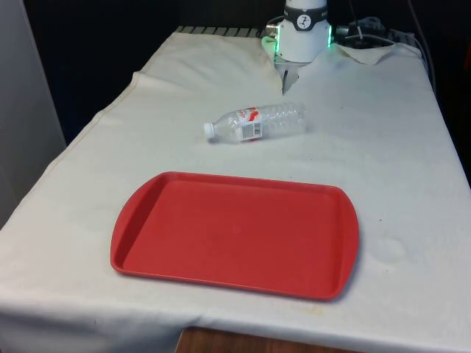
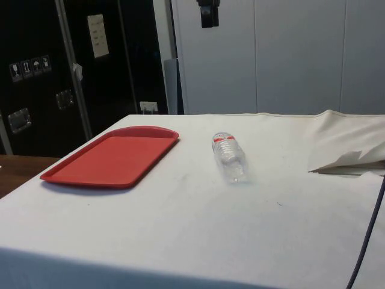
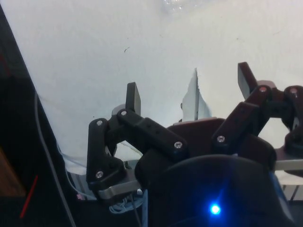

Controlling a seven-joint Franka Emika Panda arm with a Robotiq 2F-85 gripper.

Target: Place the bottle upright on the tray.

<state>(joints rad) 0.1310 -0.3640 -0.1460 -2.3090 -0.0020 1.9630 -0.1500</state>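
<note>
A clear plastic bottle [image 1: 255, 123] with a white cap and a red and white label lies on its side on the white cloth, its cap towards the front view's left. In the side view the bottle [image 2: 230, 158] lies to the right of the tray. The red tray [image 1: 147, 198] sits empty nearer the table's front edge; its rim [image 2: 90, 180] also shows in the side view. My gripper [image 3: 189, 90] is open with nothing between its fingers [image 3: 134, 98]. It hangs high above the table [image 2: 208, 15], well clear of the bottle [image 3: 182, 4].
The cloth is bunched into a fold [image 2: 349, 159] near the robot's base [image 1: 303, 33]. A dark cable [image 2: 368, 235] runs over the table's edge there. Bare cloth lies all around the bottle and the tray.
</note>
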